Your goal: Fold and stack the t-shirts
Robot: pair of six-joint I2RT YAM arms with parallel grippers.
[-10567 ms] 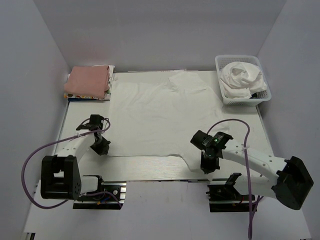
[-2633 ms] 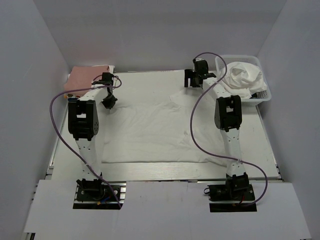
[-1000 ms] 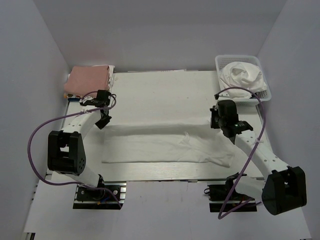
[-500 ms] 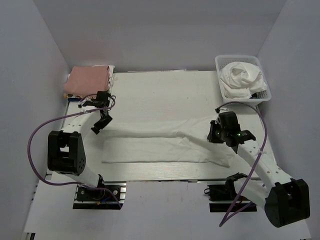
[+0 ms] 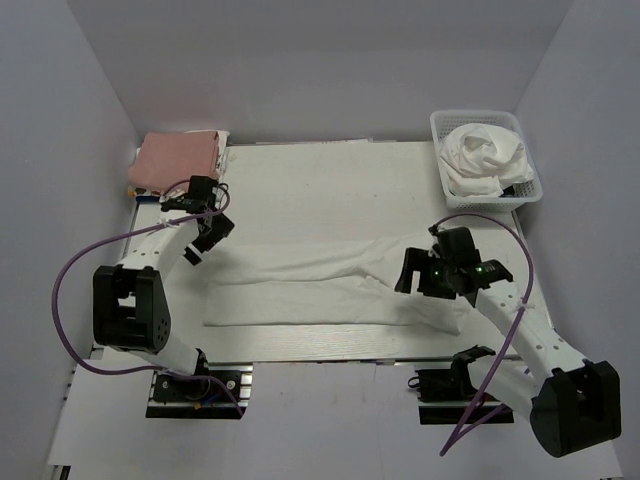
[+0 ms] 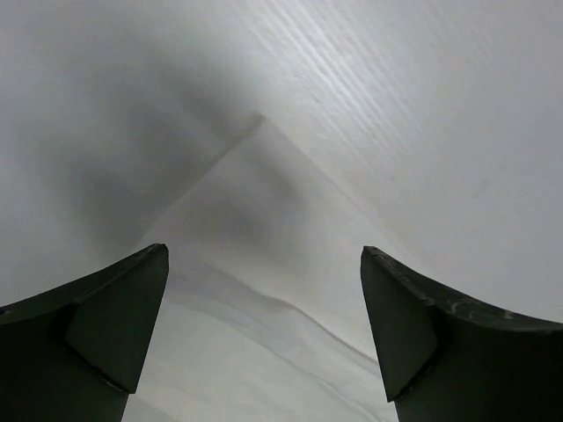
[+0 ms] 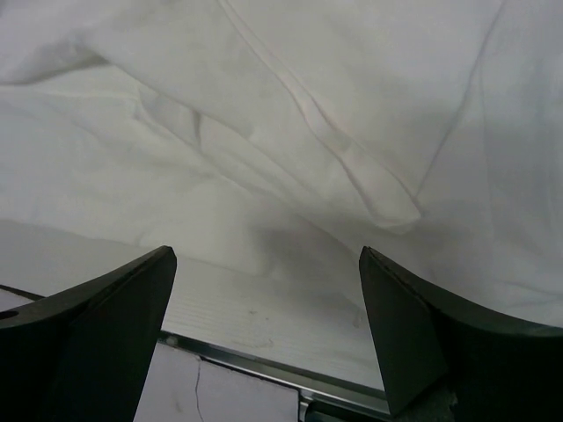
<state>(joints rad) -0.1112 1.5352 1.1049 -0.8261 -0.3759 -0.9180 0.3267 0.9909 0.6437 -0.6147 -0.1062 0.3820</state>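
Observation:
A white t-shirt (image 5: 320, 290) lies across the middle of the table, folded over into a long flat strip. My left gripper (image 5: 207, 238) hangs open just above the strip's far left corner. In the left wrist view that cloth corner (image 6: 255, 220) lies flat on the table, and nothing sits in the left gripper (image 6: 264, 253). My right gripper (image 5: 418, 283) is open over the strip's right end. The right wrist view shows wrinkled shirt cloth (image 7: 290, 114) beyond the empty right gripper (image 7: 266, 255). Another crumpled white t-shirt (image 5: 485, 150) fills the basket.
A white lattice basket (image 5: 490, 198) stands at the far right corner. A folded pink cloth stack (image 5: 178, 160) sits at the far left corner. The table's near metal edge (image 7: 264, 360) runs below the right gripper. Grey walls close in the sides and back.
Both grippers have gone from shut to open and let go of the shirt's edge. The folded-over layer now lies on the table. The right gripper has moved farther from the near edge since the first picture.

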